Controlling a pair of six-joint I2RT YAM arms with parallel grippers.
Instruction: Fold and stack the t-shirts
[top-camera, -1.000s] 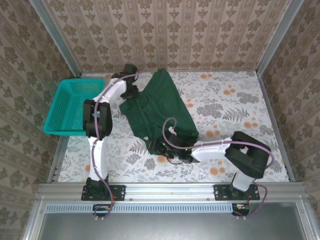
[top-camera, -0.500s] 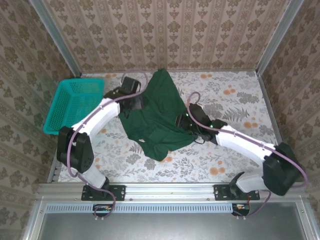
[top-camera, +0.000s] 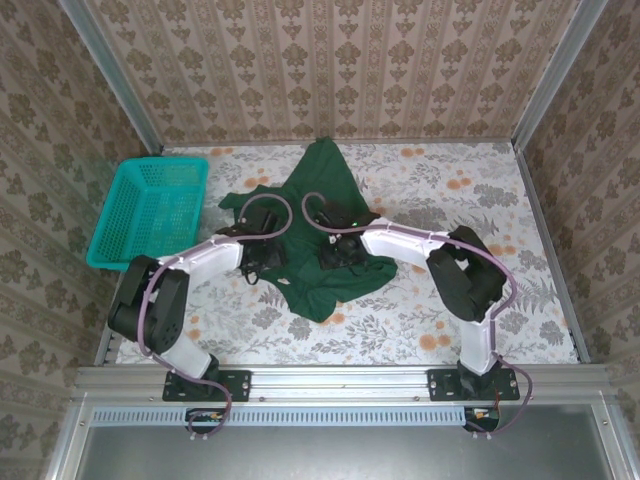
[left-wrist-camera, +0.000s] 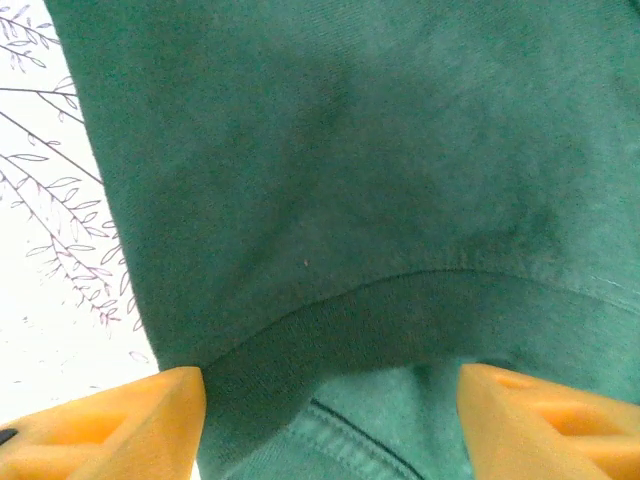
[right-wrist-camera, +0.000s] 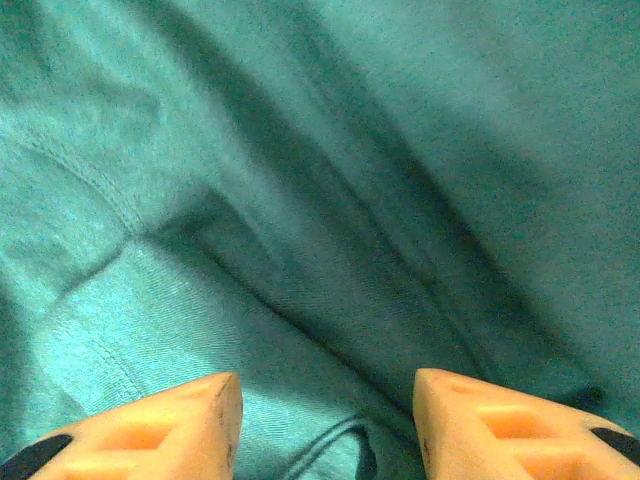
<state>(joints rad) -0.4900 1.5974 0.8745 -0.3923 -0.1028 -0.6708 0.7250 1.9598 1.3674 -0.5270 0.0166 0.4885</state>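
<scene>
Its orange fingertips (left-wrist-camera: 110, 425) spread wide and empty, the left tool (left-wrist-camera: 325, 430) hangs over the dark green t-shirt (left-wrist-camera: 350, 180). A curved seam runs directly beneath the gap, and a strip of flowered tabletop (left-wrist-camera: 40, 250) shows just off its left fingertip. The right tool (right-wrist-camera: 325, 430), likewise parted with nothing in it, hovers over creased cloth, with a stitched hem lying off to its left. Seen from above, the shirt sits rumpled under and between both tools, one corner reaching away beyond them toward the far wall. A teal basket (top-camera: 150, 212) stands well apart on the left tool's outer side. The step in hand looks to be taking hold of the shirt to spread it flat before folding. To do that well, each tool should probably drop onto a seam or hem rather than the bunched middle and pinch a single layer. The two should then draw apart evenly and stay low, so the cloth opens instead of twisting. A bite through several folds would likely drag the whole heap along.
</scene>
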